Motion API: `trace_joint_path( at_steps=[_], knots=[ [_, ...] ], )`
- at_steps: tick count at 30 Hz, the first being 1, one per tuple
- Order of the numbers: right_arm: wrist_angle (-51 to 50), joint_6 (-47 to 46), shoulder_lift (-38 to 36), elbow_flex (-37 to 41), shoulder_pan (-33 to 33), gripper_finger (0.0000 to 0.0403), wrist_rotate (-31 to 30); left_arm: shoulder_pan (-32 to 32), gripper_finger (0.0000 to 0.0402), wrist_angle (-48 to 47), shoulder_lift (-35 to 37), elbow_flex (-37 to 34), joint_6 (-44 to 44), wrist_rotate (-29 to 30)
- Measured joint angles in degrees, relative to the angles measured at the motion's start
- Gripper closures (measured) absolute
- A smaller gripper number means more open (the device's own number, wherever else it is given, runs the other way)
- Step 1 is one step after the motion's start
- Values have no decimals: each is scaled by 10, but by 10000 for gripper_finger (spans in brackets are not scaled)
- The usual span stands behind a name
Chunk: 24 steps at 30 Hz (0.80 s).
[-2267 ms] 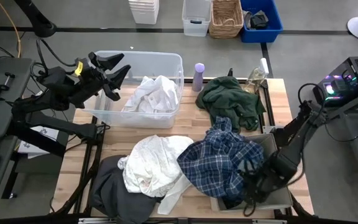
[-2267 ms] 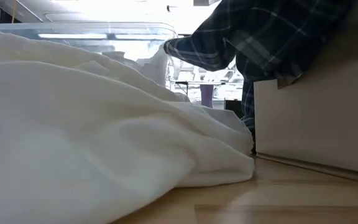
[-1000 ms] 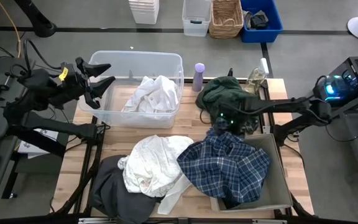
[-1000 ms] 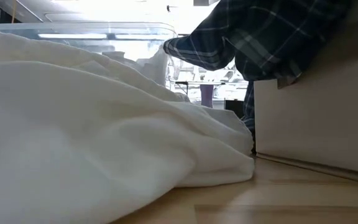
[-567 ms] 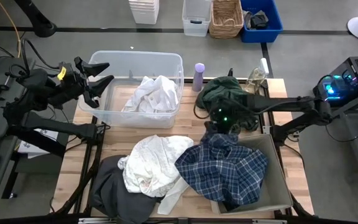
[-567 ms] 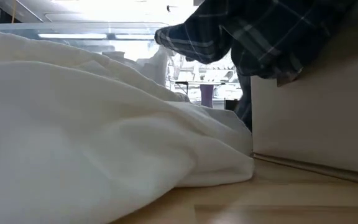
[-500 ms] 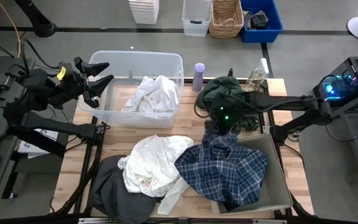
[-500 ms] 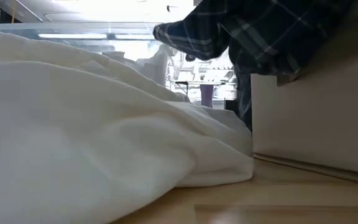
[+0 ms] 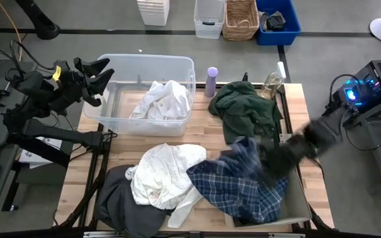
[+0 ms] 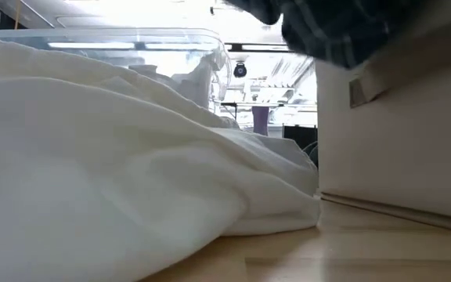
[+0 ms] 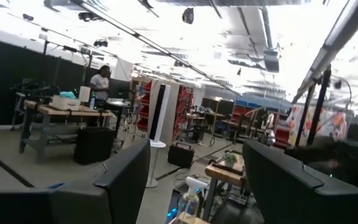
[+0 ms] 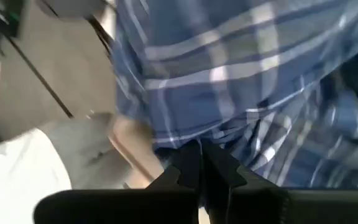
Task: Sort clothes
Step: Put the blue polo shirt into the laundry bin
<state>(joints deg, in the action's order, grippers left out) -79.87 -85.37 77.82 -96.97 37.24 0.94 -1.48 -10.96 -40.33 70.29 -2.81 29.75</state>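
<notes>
The blue-and-white plaid shirt (image 9: 240,188) lies half over the grey box (image 9: 301,201) at the near right. My right gripper (image 12: 199,155) is shut on it; in the high view that arm is a blur (image 9: 290,152) above the box. A dark green garment (image 9: 247,106) lies at the far right. A white garment (image 9: 164,173) rests on a dark grey one (image 9: 119,201) at the near left. Another white piece (image 9: 161,99) lies in the clear bin (image 9: 111,112). My left gripper (image 9: 92,68) hangs open over the bin's far left corner. My right gripper pinches a bunched fold of the plaid shirt (image 12: 194,134) between its two shut fingers. That part is lifted off the table, blurred in the high view (image 9: 247,151). The rest of the shirt trails down over the grey box and the table.
A lilac bottle (image 9: 211,80) stands at the far edge between the clear bin and the green garment. Bins and a wicker basket (image 9: 241,18) stand on the floor beyond the table. The low view is filled by the white garment (image 10: 108,164) and the grey box wall (image 10: 398,149).
My right gripper has shut on the plaid shirt's far part beside the green garment and swung fast toward the table's near right. That part of the shirt has lifted and been drawn over the grey box; its near part has stayed. My left gripper has drifted slightly farther left.
</notes>
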Motion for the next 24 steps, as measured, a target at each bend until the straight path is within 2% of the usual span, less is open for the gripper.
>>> trace_joint_path(
  at_steps=[6,10,13,15,18,24],
  knots=[
    [112,-204,0,175,149,402,5,0,156,6,-17,0,-23,13],
    [174,-314,1,299,199,403,50,0,156,6,-35,0,-26,24],
    [185,-349,1,349,210,403,112,0,156,6,-54,0,-26,33],
    [185,-334,1,349,208,403,133,0,156,5,-66,0,-26,39],
    [161,-280,1,301,205,402,123,0,156,3,-81,0,-25,39],
    [61,-231,1,194,205,383,63,0,156,5,-95,0,5,40]
  ],
)
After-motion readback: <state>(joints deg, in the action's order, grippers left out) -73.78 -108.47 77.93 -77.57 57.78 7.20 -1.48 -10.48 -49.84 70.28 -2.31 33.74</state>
